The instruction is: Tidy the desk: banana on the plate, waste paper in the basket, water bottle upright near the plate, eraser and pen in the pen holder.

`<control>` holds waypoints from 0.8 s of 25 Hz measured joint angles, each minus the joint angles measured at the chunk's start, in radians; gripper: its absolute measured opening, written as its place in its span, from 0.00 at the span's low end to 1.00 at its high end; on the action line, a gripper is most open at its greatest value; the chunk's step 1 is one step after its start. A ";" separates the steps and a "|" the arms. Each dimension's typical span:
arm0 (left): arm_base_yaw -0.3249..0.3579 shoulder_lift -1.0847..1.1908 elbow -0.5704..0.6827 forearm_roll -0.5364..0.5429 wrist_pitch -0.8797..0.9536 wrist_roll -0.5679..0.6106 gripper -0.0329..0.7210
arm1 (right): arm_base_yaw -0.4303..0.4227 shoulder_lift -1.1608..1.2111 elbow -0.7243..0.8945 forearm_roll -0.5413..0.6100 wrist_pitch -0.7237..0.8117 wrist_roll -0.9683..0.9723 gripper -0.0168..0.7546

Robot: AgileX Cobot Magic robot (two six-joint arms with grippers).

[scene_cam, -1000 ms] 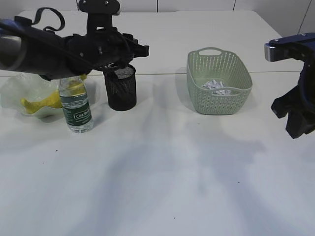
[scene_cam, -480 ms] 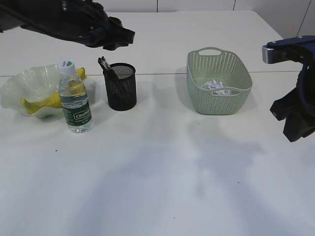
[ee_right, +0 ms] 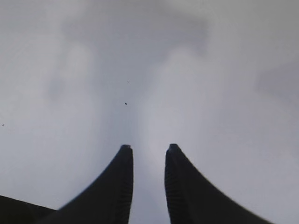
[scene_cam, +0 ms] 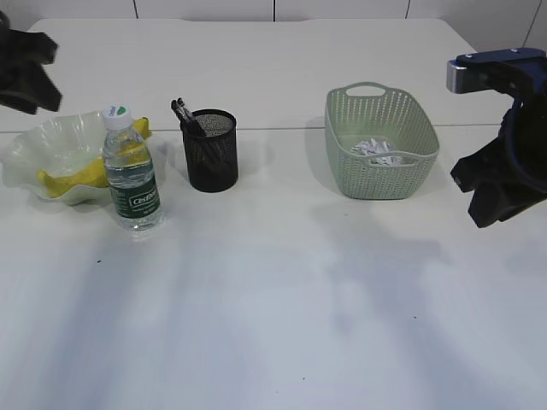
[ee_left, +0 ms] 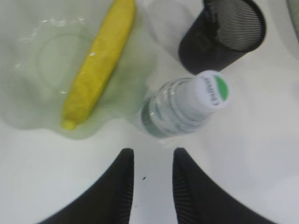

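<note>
A yellow banana lies on the wavy translucent plate at the left. The water bottle stands upright just right of the plate. The black mesh pen holder has pens sticking out; the eraser is hidden. Crumpled waste paper lies in the green basket. My left gripper hangs open and empty above the table, near the bottle. My right gripper is open over bare table, holding nothing.
The left arm shows only at the upper left edge of the exterior view. The right arm stands at the right edge, right of the basket. The white table stretches forward with small dark specks.
The left arm has drawn back from above the pen holder toward the far left edge. The right arm has shifted slightly left. The objects have not moved.
</note>
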 joint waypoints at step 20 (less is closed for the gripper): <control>0.235 -0.543 0.390 0.141 0.064 -0.068 0.40 | -0.002 0.000 0.000 -0.010 -0.092 0.049 0.25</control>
